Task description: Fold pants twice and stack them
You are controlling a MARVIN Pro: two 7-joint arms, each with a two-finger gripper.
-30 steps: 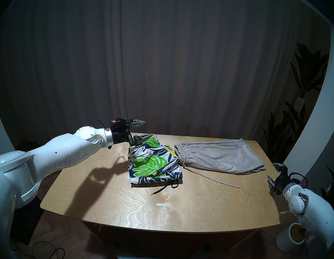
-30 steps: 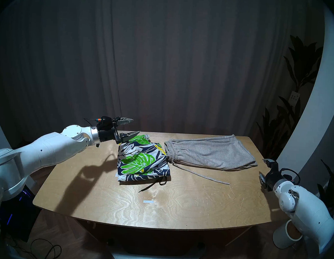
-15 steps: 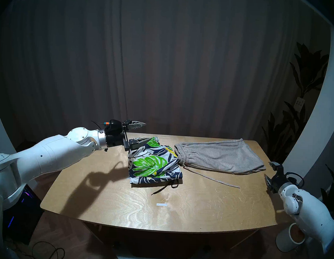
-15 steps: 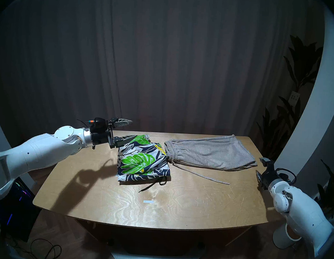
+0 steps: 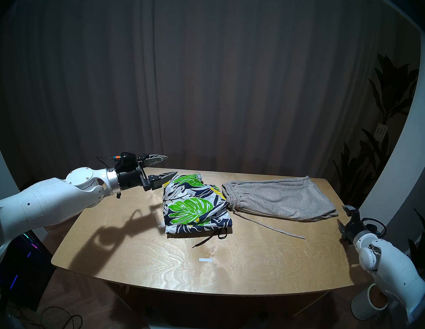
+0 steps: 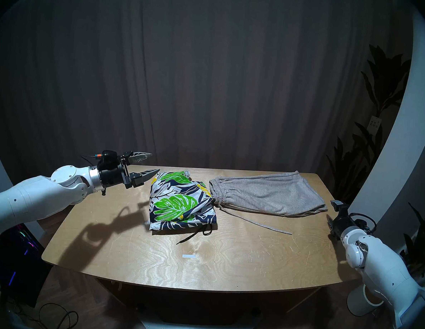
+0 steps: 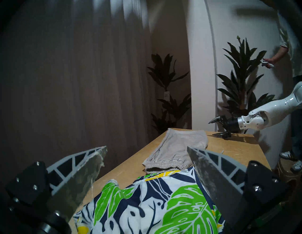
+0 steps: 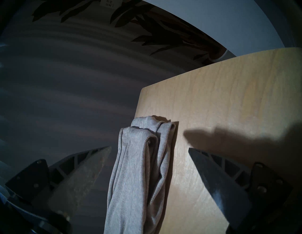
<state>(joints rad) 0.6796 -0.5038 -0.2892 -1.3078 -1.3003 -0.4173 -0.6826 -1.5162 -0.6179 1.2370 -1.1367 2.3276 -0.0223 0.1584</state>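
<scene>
The leaf-print shorts (image 5: 194, 206) (image 6: 181, 205) (image 7: 155, 209) lie folded in a compact bundle near the table's middle, black drawstring trailing toward me. The light-grey shorts (image 5: 276, 199) (image 6: 266, 196) (image 7: 178, 150) lie folded lengthwise at the back right, waistband touching the leaf-print pair. My left gripper (image 5: 171, 165) (image 6: 155, 162) (image 7: 147, 147) hovers open and empty just left of the printed bundle's far corner. At the table's right edge my right gripper (image 5: 343, 215) (image 6: 330, 210) (image 8: 149, 147) is open and empty, facing the leg hems of the grey shorts (image 8: 138, 171).
The wooden table (image 5: 151, 256) carries a small white tape mark (image 5: 205, 260) near the front and a grey drawstring (image 5: 277, 228). A white cylinder (image 5: 369, 301) stands on the floor at right, beside plants (image 5: 371, 155). A person (image 7: 290, 49) stands beyond the right arm.
My left gripper has pulled back to the left, off the far corner of the leaf-print shorts, staying open. The right arm has edged slightly closer to the table. The shorts have not moved.
</scene>
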